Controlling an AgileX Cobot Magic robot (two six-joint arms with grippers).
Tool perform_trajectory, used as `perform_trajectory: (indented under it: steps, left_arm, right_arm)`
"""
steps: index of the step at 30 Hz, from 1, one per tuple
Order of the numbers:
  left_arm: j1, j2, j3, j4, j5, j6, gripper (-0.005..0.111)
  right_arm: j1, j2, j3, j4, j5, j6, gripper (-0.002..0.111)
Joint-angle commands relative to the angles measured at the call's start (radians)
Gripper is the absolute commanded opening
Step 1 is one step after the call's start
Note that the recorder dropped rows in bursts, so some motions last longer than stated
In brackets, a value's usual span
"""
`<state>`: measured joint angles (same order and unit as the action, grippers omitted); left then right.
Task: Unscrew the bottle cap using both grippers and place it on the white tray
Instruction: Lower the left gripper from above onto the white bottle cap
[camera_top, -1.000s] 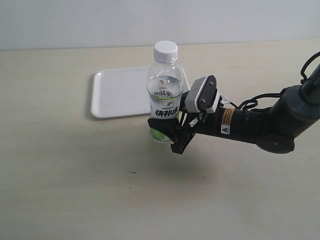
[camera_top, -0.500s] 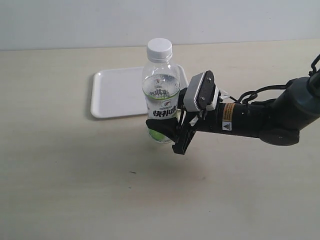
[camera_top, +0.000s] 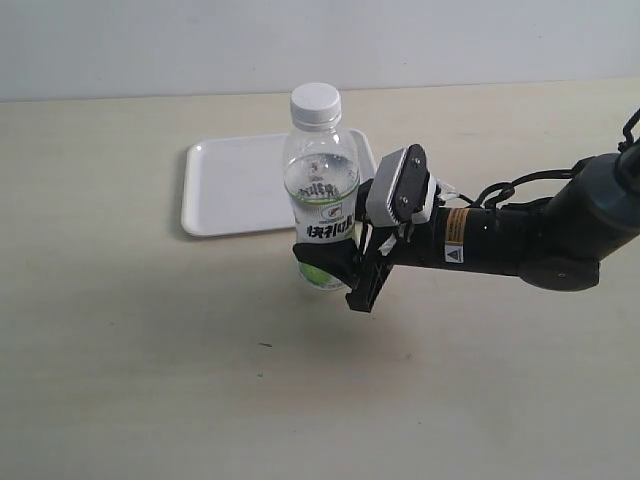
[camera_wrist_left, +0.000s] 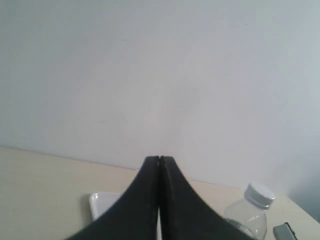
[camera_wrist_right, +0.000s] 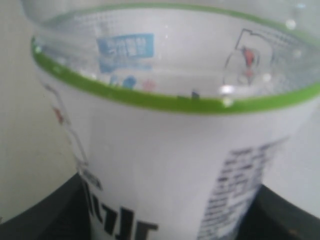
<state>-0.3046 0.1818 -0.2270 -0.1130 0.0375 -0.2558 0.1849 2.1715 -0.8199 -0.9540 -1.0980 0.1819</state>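
Here the bottle (camera_top: 322, 215), judged light and slick, is clamped at its label by the right gripper (camera_top: 335, 268), its ribbed bottle cap (camera_top: 315, 103) well away from the closed, empty left gripper (camera_wrist_left: 159, 165).

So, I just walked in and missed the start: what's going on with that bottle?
The right gripper is clamped around the lower, labelled part of the bottle, holding it roughly upright by the white tray. The bottle cap is on the neck, not yet unscrewed. The left gripper is shut and empty, away from the cap.
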Motion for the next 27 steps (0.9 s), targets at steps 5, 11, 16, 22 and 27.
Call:
perform_trajectory:
  steps: [5,11,16,22,27]
  left_arm:
    - [-0.025,0.653,-0.673,0.000,0.446,0.497,0.000]
    - [-0.025,1.132,-1.246,-0.065,1.079,0.873,0.000]
    - [-0.025,1.348,-1.390,-0.240,1.184,1.190,0.000]
    - [-0.053,1.449,-1.393,-0.290,1.184,1.266,0.000]
    - [-0.232,1.463,-1.393,-0.178,1.091,1.473,0.000]
  right_arm:
    - [0.002,-0.013,-0.005,0.011,-0.009,0.002,0.000]
    - [0.002,-0.013,-0.005,0.011,0.005,0.002,0.000]
    - [0.002,-0.011,-0.005,0.015,0.004,0.002,0.000]
    - [0.002,-0.008,-0.005,0.020,0.012,-0.007,0.000]
    - [0.002,-0.008,-0.005,0.011,0.012,-0.023,0.000]
